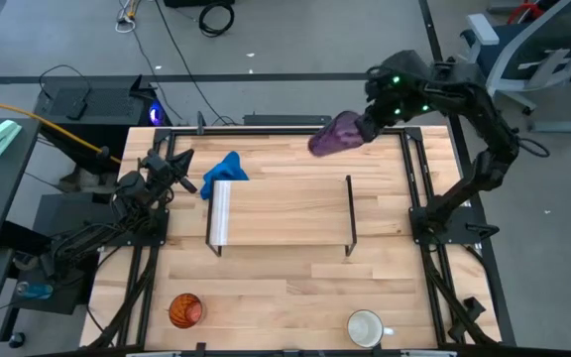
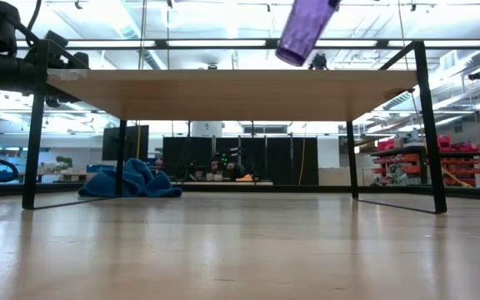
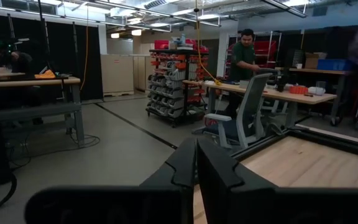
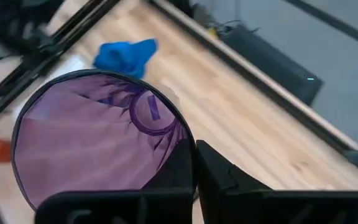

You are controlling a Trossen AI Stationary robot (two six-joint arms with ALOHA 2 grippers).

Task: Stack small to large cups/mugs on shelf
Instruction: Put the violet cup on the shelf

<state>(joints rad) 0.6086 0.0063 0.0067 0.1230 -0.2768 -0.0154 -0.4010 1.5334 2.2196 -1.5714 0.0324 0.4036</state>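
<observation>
My right gripper (image 1: 362,127) is shut on the purple tumbler (image 1: 333,134), held high over the table's far right part, beyond the shelf (image 1: 281,210). In the low view the tumbler (image 2: 305,29) hangs tilted above the shelf board (image 2: 232,92). The orange cup (image 1: 185,310) stands at the near left of the table. The white mug (image 1: 367,327) stands at the near right. My left gripper (image 1: 184,171) is shut and empty at the table's left edge. My right gripper pinches the tumbler's wall at its open rim (image 4: 187,138), one finger inside the mouth and one outside. The fingers come from the table's right side. The tumbler is lifted clear and tilted, its closed base (image 2: 290,55) pointing down and toward the left.
A crumpled blue cloth (image 1: 224,171) lies on the table at the shelf's far left corner, close to my left gripper. Black frame rails (image 1: 419,188) run along the table's sides. A person (image 3: 244,53) stands in the room beyond the table.
</observation>
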